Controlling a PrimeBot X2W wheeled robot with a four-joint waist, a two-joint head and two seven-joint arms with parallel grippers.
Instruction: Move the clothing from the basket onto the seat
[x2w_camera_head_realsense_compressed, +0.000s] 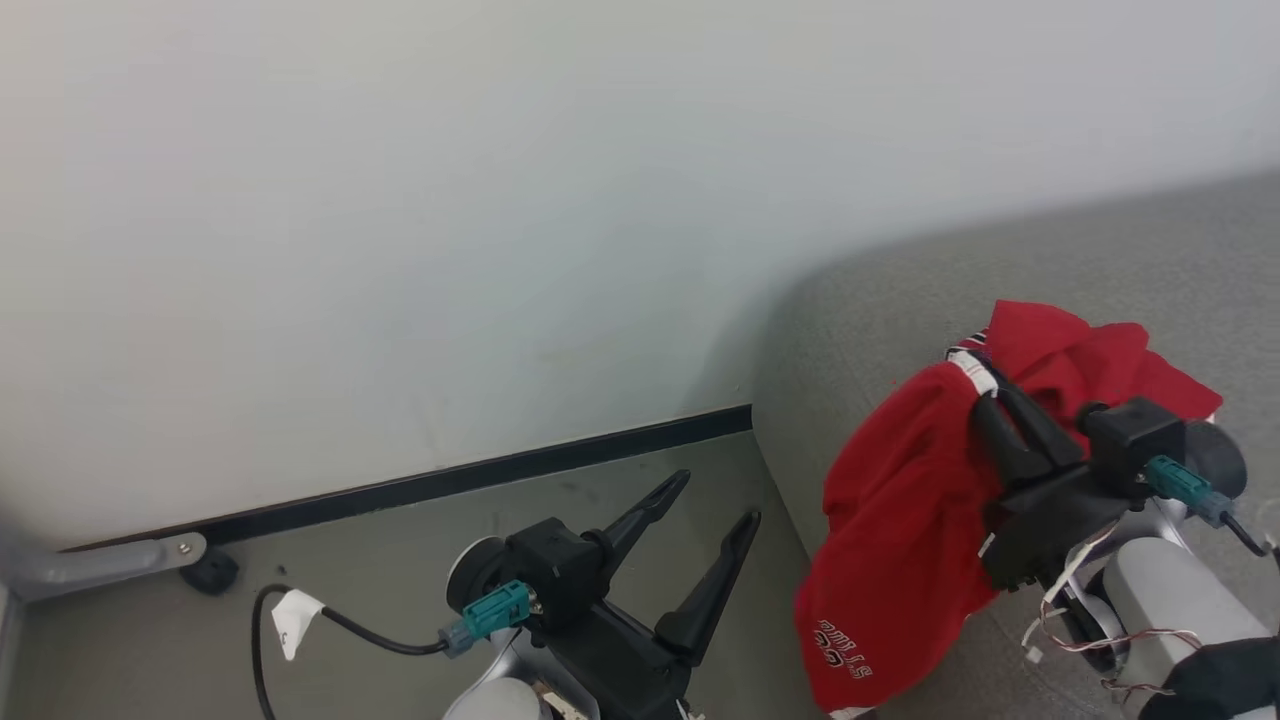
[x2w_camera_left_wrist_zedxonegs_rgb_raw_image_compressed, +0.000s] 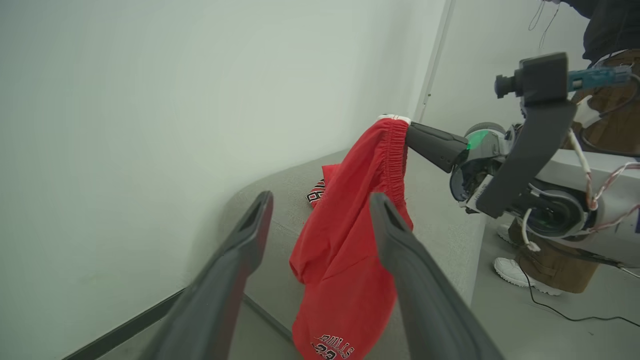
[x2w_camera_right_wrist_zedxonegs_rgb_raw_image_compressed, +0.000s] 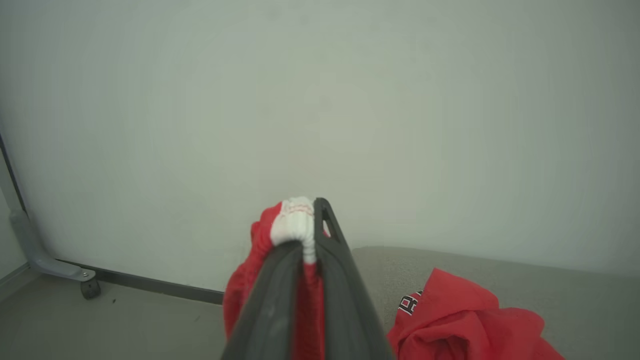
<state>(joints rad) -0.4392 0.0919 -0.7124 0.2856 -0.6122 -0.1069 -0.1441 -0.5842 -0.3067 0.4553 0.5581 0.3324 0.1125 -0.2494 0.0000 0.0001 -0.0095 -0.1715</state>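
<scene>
The pale wall (x2w_camera_head_realsense_compressed: 400, 250) stands broad before me, and the grey seat (x2w_camera_head_realsense_compressed: 1000, 270) rounds its corner against it on my right, with the floor (x2w_camera_head_realsense_compressed: 380, 560) and a dark baseboard (x2w_camera_head_realsense_compressed: 480, 475) on my left. A red garment (x2w_camera_head_realsense_compressed: 900, 520) hangs from my right pincer (x2w_camera_head_realsense_compressed: 985, 395) at the seat's near corner. Its white-trimmed waistband is bunched at my fingertips, and the cloth drapes down past the seat's edge to the black-and-white lettering at the hem. I cannot tell whether the hanging cloth rests against the seat's side. A second red garment (x2w_camera_right_wrist_zedxonegs_rgb_raw_image_compressed: 465, 320) lies crumpled on the seat just behind it. My right forearm comes up from the lower right of the head view and carries the pincer raised above the cushion, its fingers reaching toward the wall and pressed flat together on the waistband. My left arm sits lower, over the floor beside the seat. My left pincer (x2w_camera_head_realsense_compressed: 715, 500) points up toward the seat's corner with its fingers spread wide and nothing between them. In the left wrist view a person's white shoe (x2w_camera_left_wrist_zedxonegs_rgb_raw_image_compressed: 515, 272) stands on the floor beyond the seat. A grey metal leg (x2w_camera_head_realsense_compressed: 120, 565) on a dark foot rests by the baseboard.
</scene>
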